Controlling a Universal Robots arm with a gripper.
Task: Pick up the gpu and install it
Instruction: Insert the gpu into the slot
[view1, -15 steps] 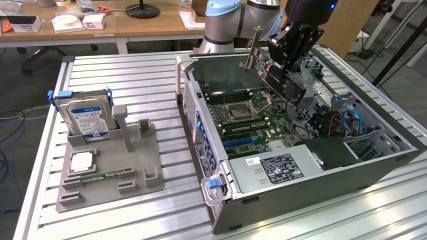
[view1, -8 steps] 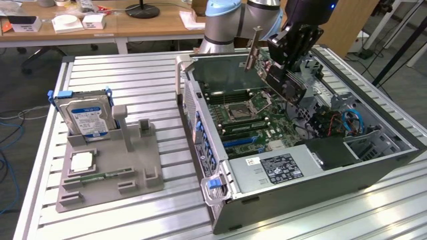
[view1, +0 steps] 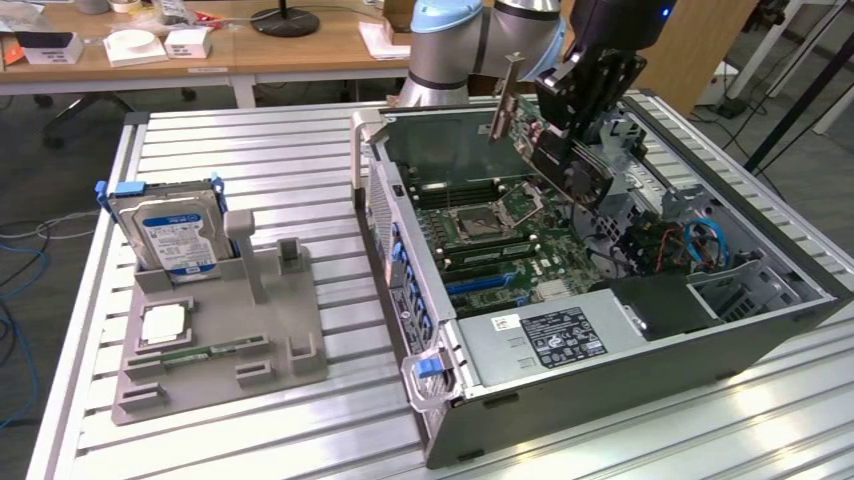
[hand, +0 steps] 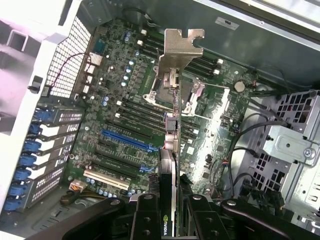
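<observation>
The gripper is clenched on the gpu, holding it on edge in the air above the motherboard of the open computer case. The case lies on the desk toward the exterior view's right edge. The card's silver bracket points away from the gripper, and the card hangs clear of the blue slot.

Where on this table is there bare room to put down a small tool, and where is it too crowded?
Bare slats lie on the table beyond the grey holder, in the strip between holder and computer case, and along the near edge. Crowded: inside the case, where the gpu hangs over the motherboard.
</observation>
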